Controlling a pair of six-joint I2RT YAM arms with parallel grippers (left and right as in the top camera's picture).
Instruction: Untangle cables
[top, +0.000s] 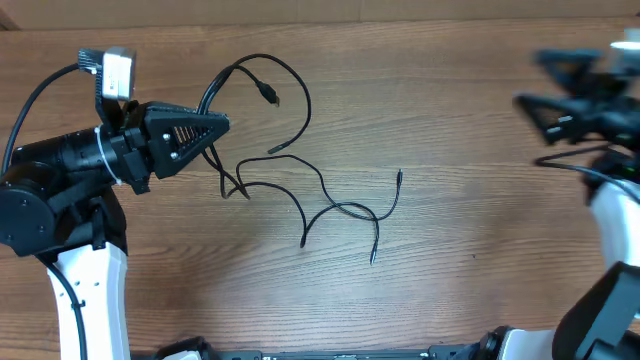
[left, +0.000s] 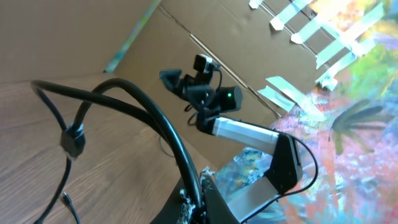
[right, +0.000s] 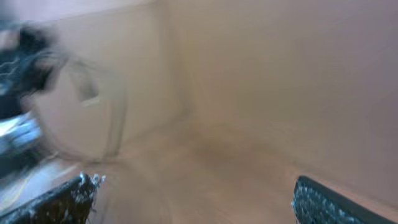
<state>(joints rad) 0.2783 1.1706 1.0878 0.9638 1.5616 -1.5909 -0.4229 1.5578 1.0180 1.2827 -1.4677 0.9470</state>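
Right fingers (right: 62, 202) motion-blurred, spread wide, left fingers (top: 210, 126) clamped on thin black plug-ended cables (top: 330, 205), grip point partly hidden, loose tangle just right of left fingers, brown wood-grain surface (top: 450, 250), cardboard wall (left: 217, 56) behind

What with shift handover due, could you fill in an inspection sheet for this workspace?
Surface: wooden table, bare grain showing.
Job's things: thin black cables, tangled mid-table.
Clutter: nothing seen.
Grippers: left gripper shut on a loop of the cables; right gripper open, fingers empty, its view blurred.
Cables: thick arm cable arcs at the left edge.
Surroundings: cardboard wall behind the table.
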